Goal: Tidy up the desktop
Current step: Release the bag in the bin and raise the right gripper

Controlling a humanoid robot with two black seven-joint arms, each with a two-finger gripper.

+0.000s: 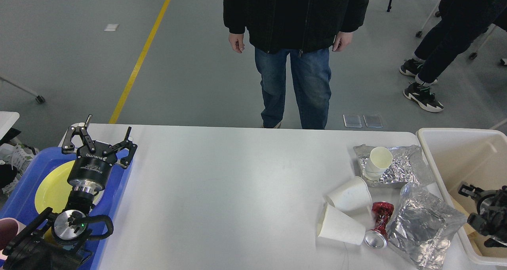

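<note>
Our left gripper [99,137] sits at about 9 o'clock w/ its fingers spread apart and nothing between them, parked over the blue tray [119,182] where a yellow plate [51,186] already lies, so that corner looks like the spot for dishes. Our right gripper [467,190] is way over at 3 o'clock, hanging inside the cream bin [431,159]; it's dark and half cut off by the frame edge, so we can't tell if it's apart or together, or if it's got anything.

The desktop [237,190] fills the middle and bottom of the view, mostly bare, w/ all the junk bunched at 4 o'clock right beside the bin. Prob handy, since the bin reads as the trash spot and the right arm reaches both.

Count:
- 3 paper cups: one [378,163] resting on a foil bag, two tipped on their sides, [350,194] and [340,226], touching each other
- 2 silver foil bags, [408,167] and [424,226]
- 1 crushed red can [378,222], wedged btw the lower cup and the bigger bag

Imo none of that is cleared yet. Someone in jeans [293,87] stands at 12 o'clock, just behind the far edge.
</note>
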